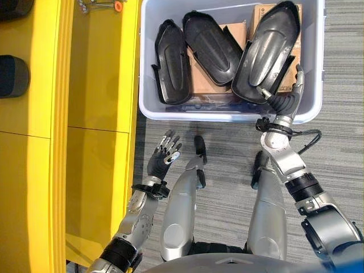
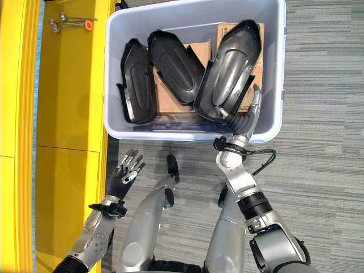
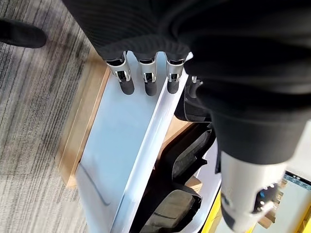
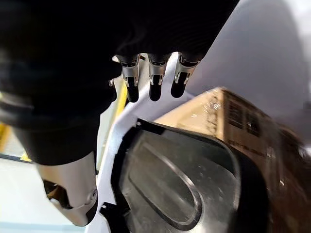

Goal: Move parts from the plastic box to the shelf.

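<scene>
Three black moulded parts lie in the pale grey plastic box (image 1: 227, 116): one on the left (image 1: 170, 62), one in the middle (image 1: 211, 48), and a larger one on the right (image 1: 270, 51) leaning on cardboard. My right hand (image 1: 282, 105) is at the box's near rim by the large part's (image 4: 180, 184) near end. Its fingers (image 4: 154, 80) are straight and its thumb hovers over the part's near end. My left hand (image 1: 165, 153) hovers open over the carpet in front of the box, beside the yellow shelf (image 1: 96, 74), holding nothing.
Brown cardboard boxes (image 1: 205, 82) sit under the parts inside the box. On the shelf lie small metal tools with an orange tag (image 1: 102, 5) at the far end and a dark rounded object (image 1: 14, 77) further left. Grey carpet surrounds the box.
</scene>
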Robot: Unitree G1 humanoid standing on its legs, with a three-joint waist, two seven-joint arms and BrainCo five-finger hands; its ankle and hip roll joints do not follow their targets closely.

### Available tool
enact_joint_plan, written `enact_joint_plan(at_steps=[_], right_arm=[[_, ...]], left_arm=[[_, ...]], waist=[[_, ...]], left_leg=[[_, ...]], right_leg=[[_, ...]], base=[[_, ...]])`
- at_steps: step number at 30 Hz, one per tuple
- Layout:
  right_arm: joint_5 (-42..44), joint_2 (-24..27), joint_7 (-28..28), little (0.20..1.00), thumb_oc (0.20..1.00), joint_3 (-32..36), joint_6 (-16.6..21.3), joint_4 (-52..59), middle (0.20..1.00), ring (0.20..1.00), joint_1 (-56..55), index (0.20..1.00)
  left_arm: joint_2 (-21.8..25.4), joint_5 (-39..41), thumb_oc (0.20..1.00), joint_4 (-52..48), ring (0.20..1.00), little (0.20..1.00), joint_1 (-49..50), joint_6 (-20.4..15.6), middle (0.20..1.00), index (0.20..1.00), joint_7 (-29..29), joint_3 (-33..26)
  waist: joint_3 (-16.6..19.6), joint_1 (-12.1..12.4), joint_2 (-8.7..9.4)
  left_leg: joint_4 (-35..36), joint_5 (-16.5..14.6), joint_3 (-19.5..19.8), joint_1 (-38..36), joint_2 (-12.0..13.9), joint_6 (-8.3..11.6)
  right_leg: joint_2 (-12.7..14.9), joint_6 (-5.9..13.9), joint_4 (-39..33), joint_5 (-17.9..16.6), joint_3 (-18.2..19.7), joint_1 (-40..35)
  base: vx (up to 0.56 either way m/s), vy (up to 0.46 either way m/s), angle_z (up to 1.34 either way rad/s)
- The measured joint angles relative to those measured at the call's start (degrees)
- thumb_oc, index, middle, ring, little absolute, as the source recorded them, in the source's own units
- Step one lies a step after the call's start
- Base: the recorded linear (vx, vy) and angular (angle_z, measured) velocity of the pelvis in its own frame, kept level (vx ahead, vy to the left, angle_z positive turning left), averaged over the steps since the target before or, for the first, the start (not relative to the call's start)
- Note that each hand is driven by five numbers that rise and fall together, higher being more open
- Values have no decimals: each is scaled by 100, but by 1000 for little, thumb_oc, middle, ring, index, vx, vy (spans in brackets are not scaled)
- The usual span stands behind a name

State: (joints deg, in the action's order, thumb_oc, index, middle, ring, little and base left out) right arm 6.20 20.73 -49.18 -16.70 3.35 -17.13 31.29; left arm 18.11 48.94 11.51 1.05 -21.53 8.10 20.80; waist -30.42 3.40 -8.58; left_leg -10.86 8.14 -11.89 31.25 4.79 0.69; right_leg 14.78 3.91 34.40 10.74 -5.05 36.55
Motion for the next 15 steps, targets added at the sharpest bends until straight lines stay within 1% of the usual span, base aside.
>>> enact_joint_plan(at_steps=[3,5,9,12,15], right_arm=[[234,-2,-53,1000,1000,17,110,-201,1000,1000,91,1000],[295,24,-111,1000,1000,236,218,-592,1000,1000,227,1000],[394,80,-39,1000,1000,558,243,-651,1000,1000,347,1000],[636,88,77,1000,1000,571,226,-797,1000,1000,600,1000],[957,79,230,1000,1000,583,189,-1211,1000,1000,782,1000]], left_arm=[[3,-3,1000,1,1000,1000,-22,1,1000,1000,-101,-3],[17,0,1000,2,1000,1000,-24,1,1000,1000,-106,-2],[20,1,1000,100,1000,1000,-28,3,1000,1000,-106,-4],[21,-1,1000,99,1000,1000,-29,15,1000,1000,-105,-2],[21,-1,1000,101,1000,1000,-28,56,1000,1000,-105,-3]], waist=[[0,30,0],[0,81,0],[0,77,0],[0,86,0],[0,122,0]], left_leg=[[-12,0,6,1,2,0],[-12,1,14,5,3,9],[-15,-11,15,12,-2,28],[-16,7,20,12,-2,9],[-16,14,35,21,-2,20]], right_leg=[[1,-27,23,18,-3,1],[3,-53,38,39,-15,4],[13,-52,39,40,-19,7],[13,-51,65,44,-19,18],[13,-45,80,51,-31,23]], base=[[0,0,0],[22,5,3],[0,0,0],[0,0,0],[0,0,0]])
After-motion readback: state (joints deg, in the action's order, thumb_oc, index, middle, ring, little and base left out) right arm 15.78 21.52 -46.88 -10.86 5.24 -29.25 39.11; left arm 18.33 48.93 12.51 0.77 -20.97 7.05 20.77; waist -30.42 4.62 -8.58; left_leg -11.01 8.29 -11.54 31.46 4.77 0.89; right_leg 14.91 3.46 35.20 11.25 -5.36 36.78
